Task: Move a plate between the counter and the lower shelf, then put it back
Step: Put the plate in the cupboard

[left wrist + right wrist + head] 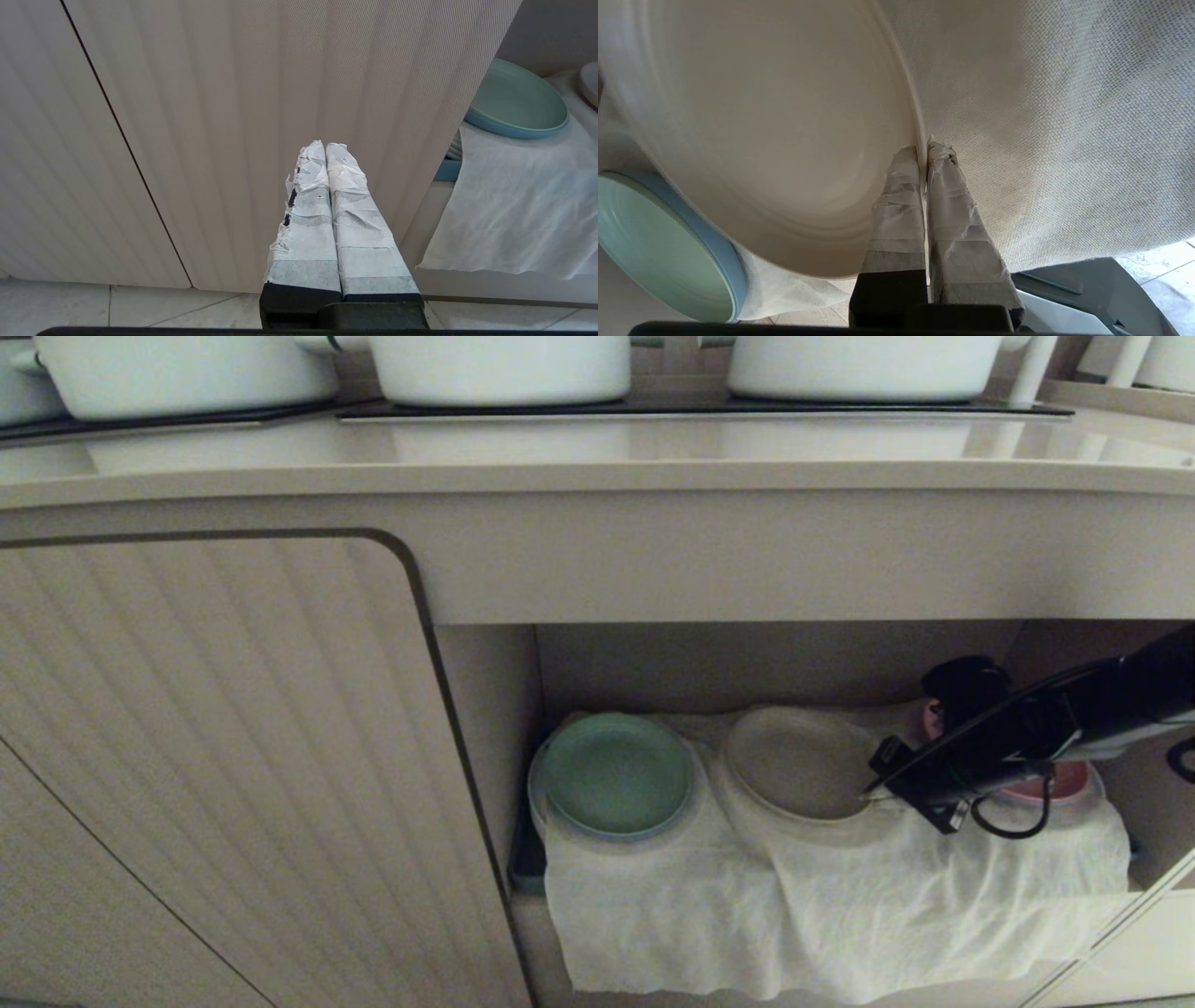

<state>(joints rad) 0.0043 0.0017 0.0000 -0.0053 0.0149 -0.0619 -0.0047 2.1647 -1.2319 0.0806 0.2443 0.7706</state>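
The cream-beige plate (pixel 794 761) sits on the middle mound of the white cloth (pixel 840 915) in the lower shelf (pixel 485 709). My right gripper (pixel 873 791) reaches in from the right and is shut on the plate's right rim. In the right wrist view the taped fingers (pixel 901 196) pinch the thin rim of the plate (pixel 775 116) between them. The counter (pixel 597 457) runs above the shelf. My left gripper (pixel 325 147) is shut on nothing, low in front of the ribbed cabinet door (pixel 233 116), and does not show in the head view.
A green plate (pixel 616 775) rests on the left mound, and a pink plate (pixel 1055 789) lies behind my right arm. White pots (pixel 499 364) stand on the black hob at the counter's back. The shelf's ceiling hangs low over the plates.
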